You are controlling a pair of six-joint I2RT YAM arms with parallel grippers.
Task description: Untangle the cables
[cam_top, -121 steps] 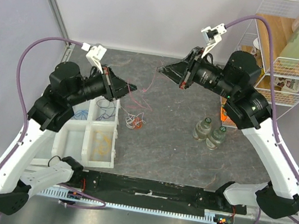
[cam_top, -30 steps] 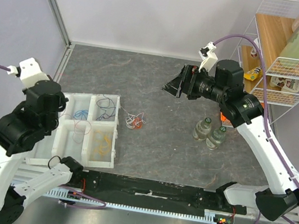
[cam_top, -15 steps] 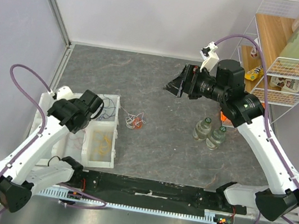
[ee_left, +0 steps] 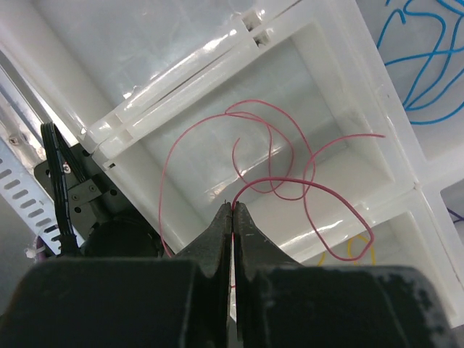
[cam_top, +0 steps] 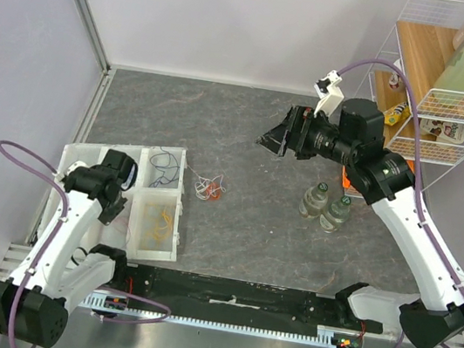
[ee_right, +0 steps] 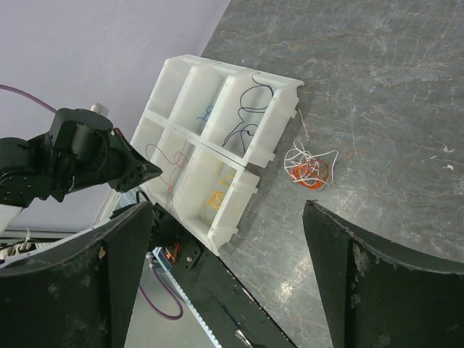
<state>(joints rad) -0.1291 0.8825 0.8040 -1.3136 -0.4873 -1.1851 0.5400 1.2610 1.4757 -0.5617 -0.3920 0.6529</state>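
Observation:
My left gripper (ee_left: 233, 208) is shut on a thin pink cable (ee_left: 290, 190), pinched at the fingertips. Its loops hang over a compartment of the white tray (ee_left: 181, 69). From above, that gripper (cam_top: 115, 200) sits low over the tray's (cam_top: 168, 257) middle compartments. A small tangle of white and orange cables (cam_top: 209, 189) lies on the grey tabletop just right of the tray. It also shows in the right wrist view as the tangle (ee_right: 308, 168). My right gripper (cam_top: 275, 137) hangs high above the table, open and holding nothing, well back from the tangle.
Other tray compartments hold blue cables (ee_left: 420, 43), dark cables (cam_top: 163, 163) and yellow cables (cam_top: 157, 219). Two small bottles (cam_top: 324, 205) stand right of centre. A white wire shelf (cam_top: 440, 83) with bottles stands at the far right.
My left arm has swung down from high at the left and now holds the pink cable low over the tray. The right arm has come down somewhat and has opened its gripper.

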